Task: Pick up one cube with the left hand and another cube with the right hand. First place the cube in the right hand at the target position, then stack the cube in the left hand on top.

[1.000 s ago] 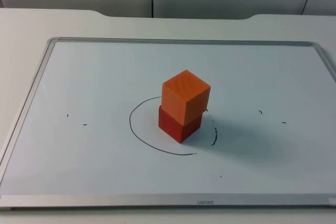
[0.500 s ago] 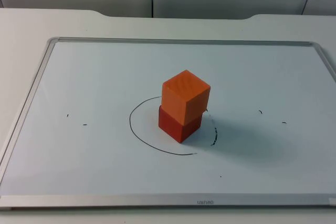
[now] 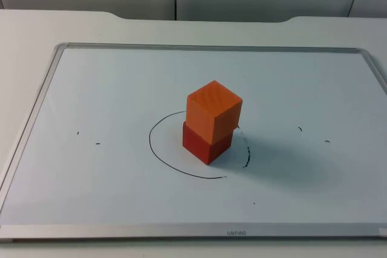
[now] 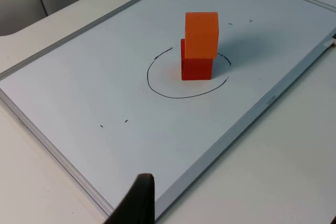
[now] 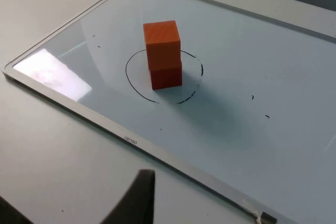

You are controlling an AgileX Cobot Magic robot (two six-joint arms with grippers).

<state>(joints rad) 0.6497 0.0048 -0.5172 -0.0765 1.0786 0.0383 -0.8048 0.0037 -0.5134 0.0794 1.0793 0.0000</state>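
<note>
Two cubes stood stacked inside the drawn circle [image 3: 193, 146] on the whiteboard [image 3: 91, 101]: orange cube [image 3: 213, 110] atop red cube [image 3: 205, 143], slightly offset. We saw a left fingertip [image 4: 137, 203] and a right fingertip [image 5: 137, 198] off the whiteboard, well apart from the circle; we could not tell either gripper's opening.

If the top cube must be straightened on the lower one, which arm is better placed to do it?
Left, by a small margin. The left claw faces a flat side of the orange cube on the red cube; the right claw sees more of its top. Both wait off the whiteboard.
</note>
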